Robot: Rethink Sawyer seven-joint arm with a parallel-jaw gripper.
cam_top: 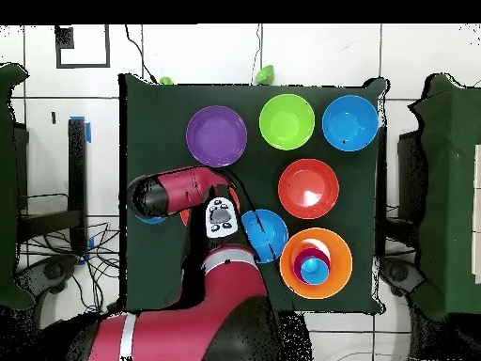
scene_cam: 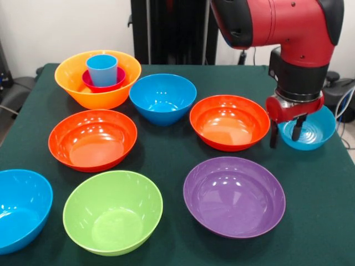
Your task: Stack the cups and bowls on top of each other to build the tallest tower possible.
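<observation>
Gripper (scene_cam: 284,133) spread open, fingers straddling near rim of small pale-blue bowl (scene_cam: 313,132). Risk: thin glossy rim slipping on closure, or nudging adjacent red-orange bowl (scene_cam: 229,122).

Bowls (scene_cam: 233,195) glossy smooth plastic; table (scene_cam: 166,149) covered in matt green cloth.

Counting nine bowls showing: two red-orange (scene_cam: 92,138) (scene_cam: 229,121), two large blue (scene_cam: 163,97) (scene_cam: 22,208), one yellow-orange (scene_cam: 97,95), one lime green (scene_cam: 112,211), one purple (scene_cam: 234,195), one small magenta (scene_cam: 102,85), one small pale-blue (scene_cam: 316,130). One light-blue tumbler (scene_cam: 102,70) sitting there. One pincer (scene_cam: 285,133).
</observation>
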